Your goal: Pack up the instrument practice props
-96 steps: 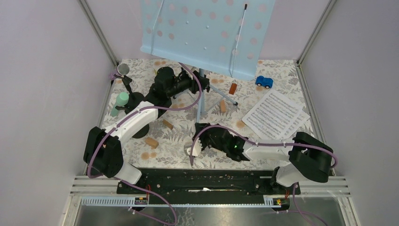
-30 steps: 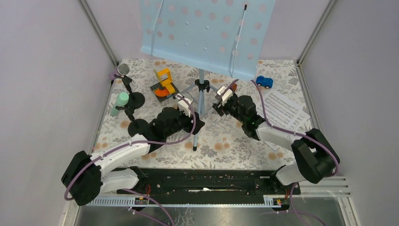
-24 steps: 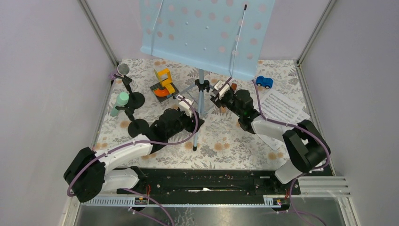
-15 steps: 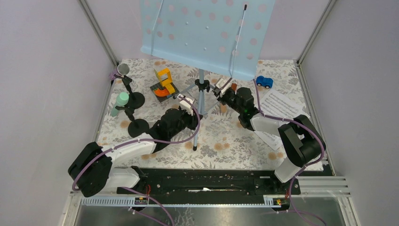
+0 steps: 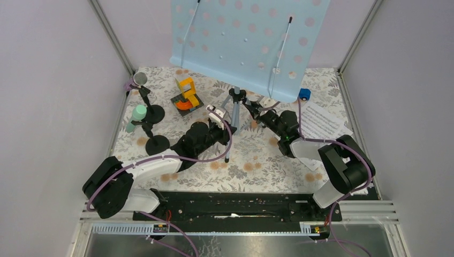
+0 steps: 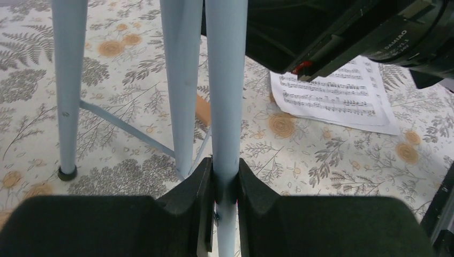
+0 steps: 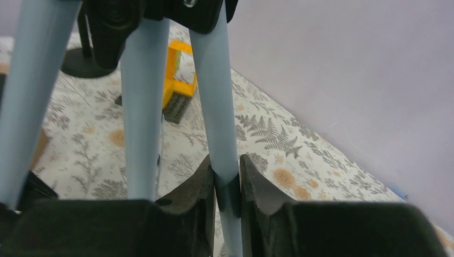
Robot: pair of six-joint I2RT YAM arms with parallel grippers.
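The pale blue perforated music rack stands at the back on tripod legs. My left gripper is shut on one pale blue leg, seen between its tips. My right gripper is shut on another leg, seen between its tips. White sheet music lies at the right, also in the left wrist view. The purple glitter microphone and the mint-green microphone sit on black round-based holders at the left.
A yellow and orange block stack stands left of the tripod, also in the right wrist view. The blue toy car peeks from under the rack's right corner. A brown wooden block lies among the legs. Walls close in on both sides.
The music rack and its tripod have shifted right in the top view, now hiding part of the blue car. Both grippers moved with the legs.
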